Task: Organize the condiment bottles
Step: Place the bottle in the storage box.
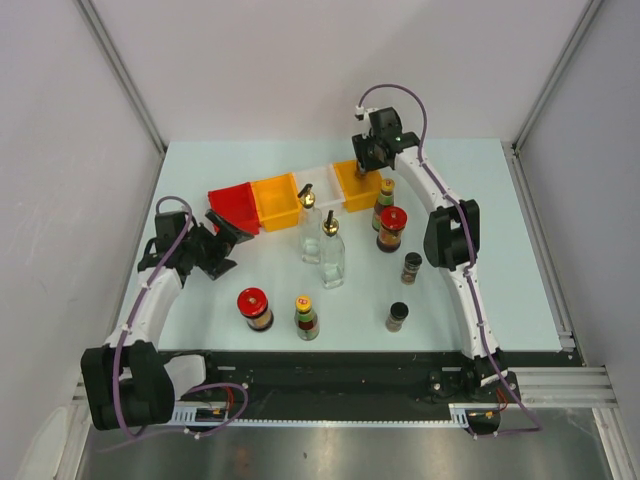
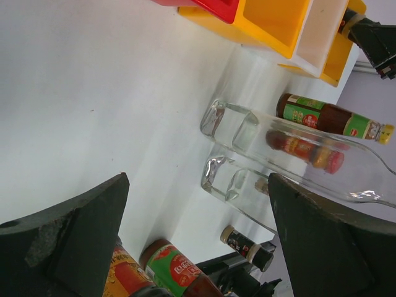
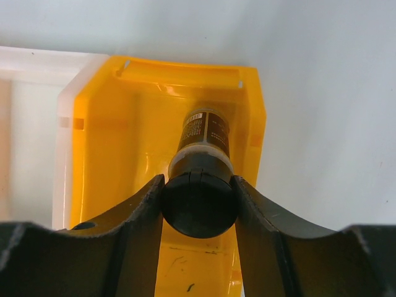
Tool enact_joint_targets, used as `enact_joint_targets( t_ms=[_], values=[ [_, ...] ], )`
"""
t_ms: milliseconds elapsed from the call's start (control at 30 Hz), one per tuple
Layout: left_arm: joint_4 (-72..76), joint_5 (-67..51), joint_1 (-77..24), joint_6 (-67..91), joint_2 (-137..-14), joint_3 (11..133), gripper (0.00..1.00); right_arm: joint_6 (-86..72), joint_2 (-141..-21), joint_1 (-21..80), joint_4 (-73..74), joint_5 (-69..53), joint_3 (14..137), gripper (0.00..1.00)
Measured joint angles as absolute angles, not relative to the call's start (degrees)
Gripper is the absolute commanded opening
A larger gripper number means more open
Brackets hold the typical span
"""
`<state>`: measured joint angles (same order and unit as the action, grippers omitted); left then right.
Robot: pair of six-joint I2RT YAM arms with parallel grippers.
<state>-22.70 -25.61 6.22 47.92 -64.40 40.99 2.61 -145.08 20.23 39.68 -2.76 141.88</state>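
The right gripper (image 3: 198, 192) pinches a black-capped shaker (image 3: 204, 133) by its cap, over the orange bin (image 3: 124, 124). It should go straight down, keep the shaker upright, then let go. A white bin (image 3: 31, 124) sits just beside. The left gripper (image 2: 198, 185) is spread wide, facing 2 glass bottles (image 2: 247, 133).

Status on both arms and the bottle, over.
Left gripper open, empty. Right gripper shut on black-capped shaker, over orange bin. No obstruction in bin.

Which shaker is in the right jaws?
The shaker at the far-right orange bin, gripped by its black cap; the other two stand free on the table.
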Motion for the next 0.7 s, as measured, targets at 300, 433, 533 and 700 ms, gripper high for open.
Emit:
enact_joint_targets(
  t_ms=[300,433,533,700],
  values=[
    [-22.0,-25.6,6.2,47.9,-64.9,40.9,1.00,2.7,-143.6,20.3,43.0,-2.7,140.3,0.00],
    [-21.6,-25.6,6.2,47.9,-64.9,40.5,1.00,3.0,-142.4,20.3,46.4,-2.9,139.8,0.00],
    [-21.5,-25.6,6.2,47.6,-64.9,39.7,1.00,3.5,-141.7,20.3,48.9,-3.0,139.8,0.00],
    [-21.5,-25.6,6.2,47.5,-64.9,38.9,1.00,3.8,-140.3,19.8,52.3,-3.7,139.2,0.00]
  ],
)
